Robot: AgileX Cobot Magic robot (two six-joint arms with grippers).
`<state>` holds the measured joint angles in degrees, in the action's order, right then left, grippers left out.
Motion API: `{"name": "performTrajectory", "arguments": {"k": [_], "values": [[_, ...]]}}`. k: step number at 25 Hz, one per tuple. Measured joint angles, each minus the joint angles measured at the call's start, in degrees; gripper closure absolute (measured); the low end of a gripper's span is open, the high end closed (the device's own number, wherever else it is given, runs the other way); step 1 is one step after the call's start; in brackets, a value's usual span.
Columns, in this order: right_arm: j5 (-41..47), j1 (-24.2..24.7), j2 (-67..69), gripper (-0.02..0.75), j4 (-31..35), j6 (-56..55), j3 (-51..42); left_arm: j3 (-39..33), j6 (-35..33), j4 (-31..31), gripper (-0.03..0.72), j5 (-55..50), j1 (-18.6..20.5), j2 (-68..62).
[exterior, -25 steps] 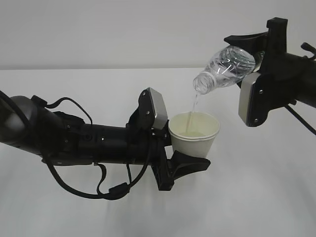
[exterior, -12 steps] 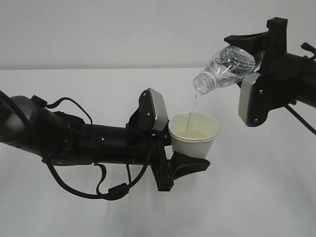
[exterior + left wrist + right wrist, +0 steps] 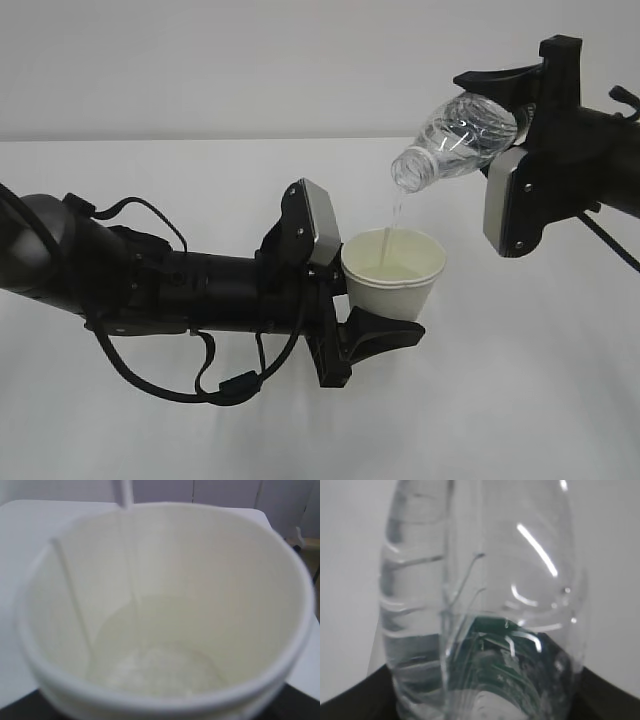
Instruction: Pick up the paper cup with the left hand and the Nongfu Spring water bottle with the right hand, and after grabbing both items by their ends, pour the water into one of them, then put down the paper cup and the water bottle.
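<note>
The right pincer (image 3: 497, 140) pinches the base end of the Nongfu Spring water bottle (image 3: 455, 140), tilted neck-down above the paper cup (image 3: 393, 272); the left pincer (image 3: 352, 292) clamps that cup clear of the table (image 3: 520, 400); the water (image 3: 393, 225) stream has thinned since a second ago, so the pour seems nearly finished.

Bare lab or test bench.
You've got a plain white table (image 3: 150, 440) against a blank pale wall (image 3: 250, 60), nothing domestic.

The water bottle (image 3: 485, 630) label's lettering is too blurred to read.
</note>
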<state>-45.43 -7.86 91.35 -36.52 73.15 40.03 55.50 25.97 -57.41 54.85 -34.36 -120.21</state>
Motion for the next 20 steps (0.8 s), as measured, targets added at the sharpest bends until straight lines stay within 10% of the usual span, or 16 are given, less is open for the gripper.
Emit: {"name": "performTrajectory", "arguments": {"k": [20], "values": [[-0.1, 0.0, 0.0, 0.266, 0.4, 0.4, 0.0, 0.0, -0.1, 0.0, 0.233, 0.0, 0.0, 0.0]]}}
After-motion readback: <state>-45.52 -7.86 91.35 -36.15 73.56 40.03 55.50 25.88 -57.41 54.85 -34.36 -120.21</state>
